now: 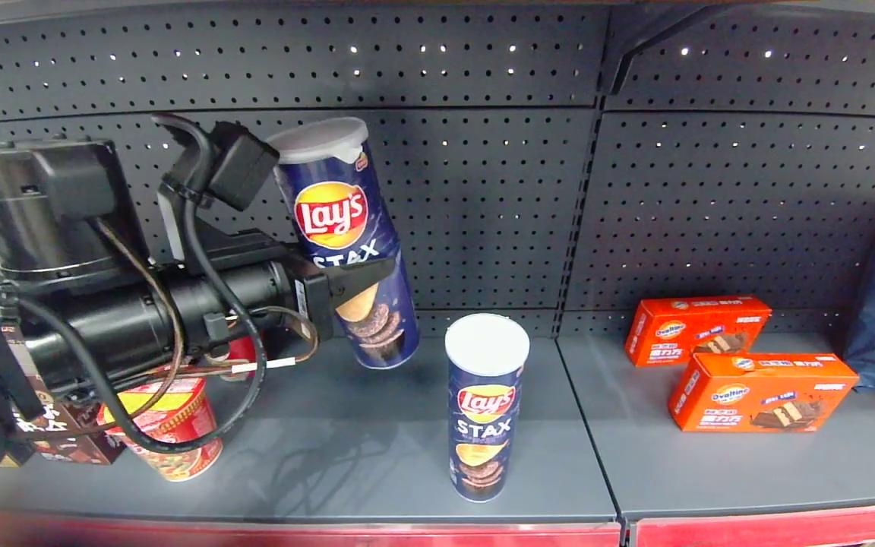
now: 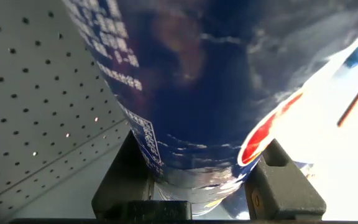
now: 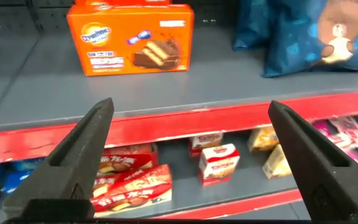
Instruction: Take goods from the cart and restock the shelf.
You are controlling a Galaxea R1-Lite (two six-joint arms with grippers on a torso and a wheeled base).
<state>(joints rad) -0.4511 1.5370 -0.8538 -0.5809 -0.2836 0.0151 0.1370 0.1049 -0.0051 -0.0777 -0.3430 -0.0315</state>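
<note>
Head view: left hand [image 1: 355, 287] clamped on tilted chip can [image 1: 337, 220], held above shelf [image 1: 331, 456]. Right hand [image 3: 191, 106] wide open, empty, facing shelf edge. Chip cans two: second can [image 1: 483, 410] upright on shelf. Orange boxes [image 1: 696, 328] two.

The tilted can [image 1: 346, 243] and the upright can [image 1: 483, 425] are dark blue with white lids. The front box [image 1: 760, 391] is orange. The shelf [image 1: 316, 456] is grey with a red edge.

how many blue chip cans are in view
2. One dark blue cylindrical chip can is held tilted in the left gripper above the grey shelf; the other can stands upright on that shelf. Others may be hidden.
</note>
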